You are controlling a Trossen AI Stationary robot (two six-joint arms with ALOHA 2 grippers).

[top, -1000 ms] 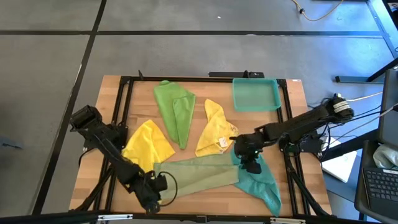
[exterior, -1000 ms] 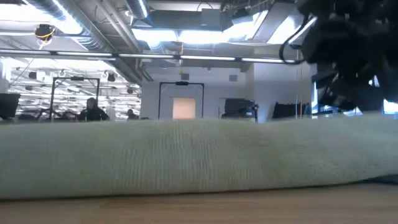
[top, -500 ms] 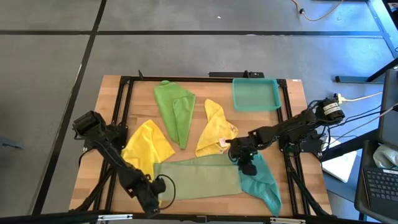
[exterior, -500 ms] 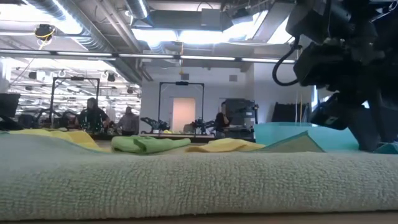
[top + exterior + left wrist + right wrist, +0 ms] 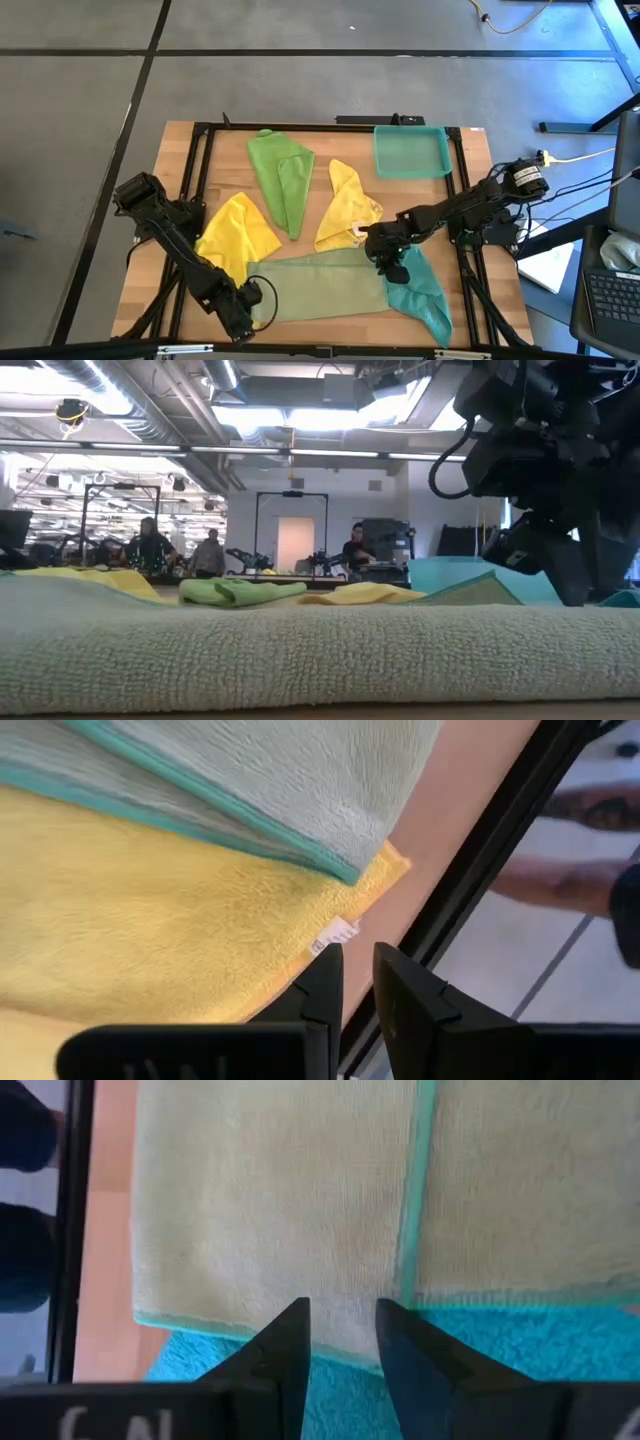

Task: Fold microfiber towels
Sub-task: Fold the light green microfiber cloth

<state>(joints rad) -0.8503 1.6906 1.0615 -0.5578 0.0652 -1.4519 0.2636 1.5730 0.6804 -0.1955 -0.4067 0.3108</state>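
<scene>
Here, small white label (image 5: 334, 934) on yellow towel (image 5: 150, 920) edge, print unreadable, beside olive towel (image 5: 320, 285). Left end effector (image 5: 357, 982) narrowly parted, empty; right end effector (image 5: 340, 1342) slightly parted over olive towel, holding nothing.

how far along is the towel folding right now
Early. The pale olive towel lies folded over once at the near edge. The left gripper is at its left end, the right gripper at its right end over the teal towel. Two yellow towels and the bright green towel lie unfolded.

Left gripper (image 5: 243, 305) low at table's near-left, fingers slightly parted; right gripper (image 5: 385, 258) low, near-centre, narrowly parted.
</scene>
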